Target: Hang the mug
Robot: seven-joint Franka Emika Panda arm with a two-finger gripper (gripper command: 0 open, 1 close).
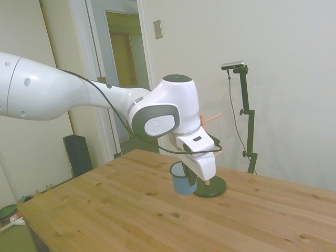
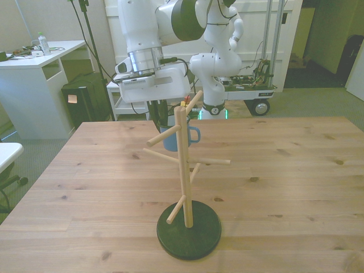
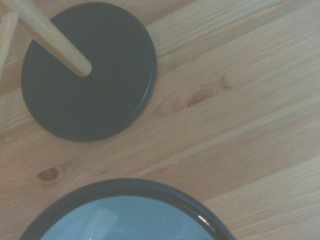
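Nearest the front camera: a wooden mug tree [image 2: 185, 165] stood on a round black base [image 2: 189, 232], close to the near edge of the wooden counter [image 2: 296, 170]. Bare pegs angled out from its upright post at several heights.

Mug: a small light-blue enamel-style mug [image 2: 172, 138] with a dark rim was held upright behind the tree's post in the front view, its handle [image 2: 194, 135] pointing to the front view's right. In the side view the mug [image 1: 182, 178] hung just clear of the counter, just beside the black base [image 1: 210, 187].

Hand: the white hand [image 2: 160, 116] came straight down onto the mug, its dark fingers at the rim. They seemed to pinch the rim wall, one inside and one outside, closed narrowly on it.

Wrist view: the mug's dark rim and pale inside [image 3: 130, 220] filled the lower part, with the black base [image 3: 87, 70] and the foot of the post [image 3: 50, 37] beyond it.

Handling, as a judgement: the mug looked light, stiff and smooth, so it could slip or swing in a rim pinch. Holding the rim opposite the handle seemed sensible, since it left the handle loop free.

Stage, as a judgement: the mug was lifted but not yet hung on any peg.
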